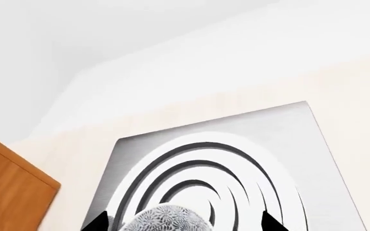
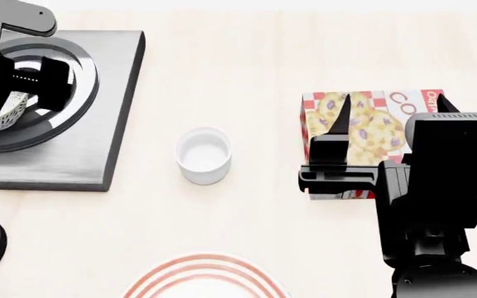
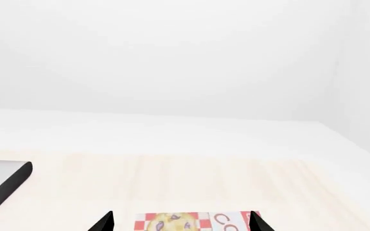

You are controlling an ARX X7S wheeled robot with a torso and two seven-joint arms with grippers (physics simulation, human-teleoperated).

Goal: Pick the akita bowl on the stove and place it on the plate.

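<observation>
One akita bowl (image 2: 8, 113) on stove (image 2: 114, 93) | white cup (image 2: 204, 154) empty | left fingers (image 1: 101, 222) spread | right fingers (image 3: 257, 222) spread

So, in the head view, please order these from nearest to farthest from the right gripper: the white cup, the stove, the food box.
From the right gripper:
1. The food box, directly under its fingertips, on the right.
2. The white cup, in the table's middle.
3. The stove, far across on the left.

Stove (image 2: 97, 124) — matt grey metal, glossy rings; akita bowl (image 1: 165, 219) — finely patterned glaze; table (image 2: 247, 56) — pale smooth wood.
</observation>
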